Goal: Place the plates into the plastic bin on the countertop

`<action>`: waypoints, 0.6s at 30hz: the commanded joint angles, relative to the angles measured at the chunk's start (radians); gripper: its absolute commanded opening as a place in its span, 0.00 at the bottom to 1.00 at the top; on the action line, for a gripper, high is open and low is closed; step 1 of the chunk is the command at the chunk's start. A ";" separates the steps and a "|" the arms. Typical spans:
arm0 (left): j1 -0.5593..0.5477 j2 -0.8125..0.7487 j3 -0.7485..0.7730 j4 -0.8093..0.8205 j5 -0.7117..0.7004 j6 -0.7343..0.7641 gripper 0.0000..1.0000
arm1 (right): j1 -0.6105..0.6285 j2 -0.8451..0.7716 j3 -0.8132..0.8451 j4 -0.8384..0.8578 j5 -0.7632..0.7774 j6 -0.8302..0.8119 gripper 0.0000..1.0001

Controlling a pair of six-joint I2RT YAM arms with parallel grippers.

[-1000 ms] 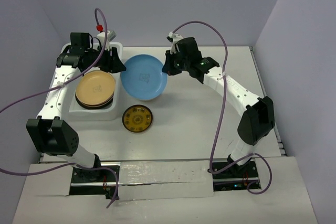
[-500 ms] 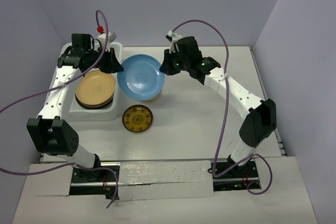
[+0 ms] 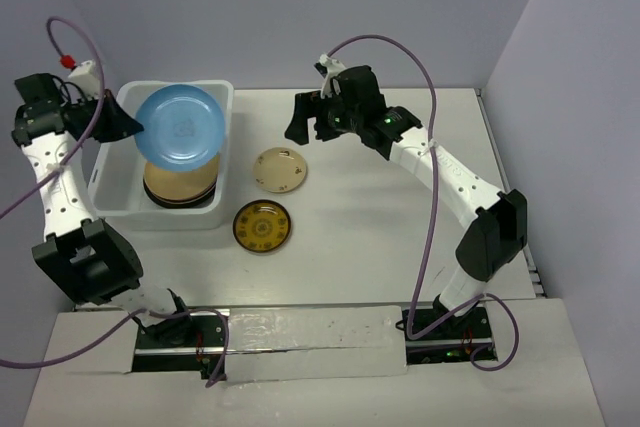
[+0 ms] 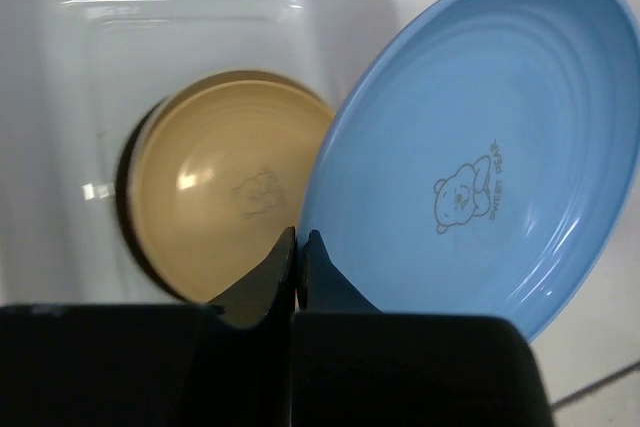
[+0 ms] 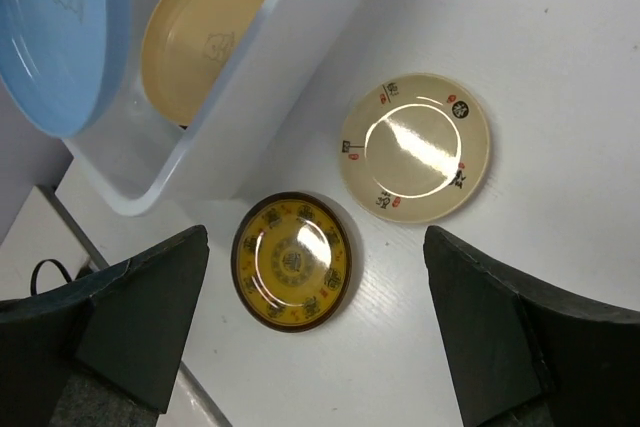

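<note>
Two loose plates (image 3: 279, 169) (image 3: 262, 226), one bin (image 3: 165, 217)

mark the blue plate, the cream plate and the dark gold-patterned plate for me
blue plate (image 3: 178, 124), top external view, centre of its face
cream plate (image 3: 279, 169), top external view, centre of its face
dark gold-patterned plate (image 3: 262, 226), top external view, its yellow middle

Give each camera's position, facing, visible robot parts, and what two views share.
Top external: above and behind the bases, looking down at the countertop; left arm and right arm show whole.
Left wrist: at the plastic bin's edge, looking into it past left fingers pinching the blue plate.
Right wrist: above the countertop, facing down; spread right fingers frame the cream plate and gold-patterned plate.
Shared: both wrist views show the blue plate and tan plate.
</note>
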 commanded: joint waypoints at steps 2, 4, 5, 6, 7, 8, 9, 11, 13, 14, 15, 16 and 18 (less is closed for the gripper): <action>0.093 0.061 0.016 -0.057 -0.085 0.134 0.00 | -0.010 -0.027 -0.071 0.037 -0.062 0.013 0.93; 0.101 0.075 -0.003 -0.041 -0.123 0.152 0.00 | -0.013 -0.013 -0.078 0.033 -0.068 0.019 0.91; 0.101 0.080 -0.012 -0.033 -0.134 0.155 0.00 | -0.016 -0.003 -0.078 0.031 -0.073 0.024 0.90; 0.102 0.087 -0.021 -0.024 -0.150 0.156 0.00 | -0.021 0.006 -0.081 0.029 -0.091 0.030 0.89; 0.102 0.097 -0.036 -0.012 -0.160 0.148 0.00 | -0.023 0.024 -0.082 0.029 -0.099 0.039 0.88; 0.102 0.110 -0.041 0.000 -0.167 0.141 0.00 | -0.026 0.038 -0.085 0.028 -0.110 0.046 0.87; 0.102 0.124 -0.044 0.013 -0.172 0.135 0.00 | -0.030 0.051 -0.087 0.028 -0.121 0.053 0.85; 0.100 0.154 -0.036 0.037 -0.183 0.119 0.00 | -0.032 0.072 -0.094 0.031 -0.134 0.063 0.84; 0.095 0.190 -0.019 0.048 -0.190 0.111 0.00 | -0.033 0.094 -0.095 0.032 -0.149 0.072 0.82; 0.091 0.207 -0.011 0.051 -0.195 0.107 0.00 | -0.034 0.105 -0.095 0.032 -0.156 0.077 0.82; 0.084 0.222 -0.007 0.058 -0.205 0.103 0.00 | -0.034 0.115 -0.095 0.032 -0.162 0.081 0.81; 0.078 0.237 -0.005 0.072 -0.218 0.100 0.00 | -0.033 0.125 -0.096 0.033 -0.169 0.086 0.79; 0.053 0.253 -0.008 0.086 -0.233 0.103 0.00 | -0.033 0.145 -0.101 0.033 -0.181 0.091 0.77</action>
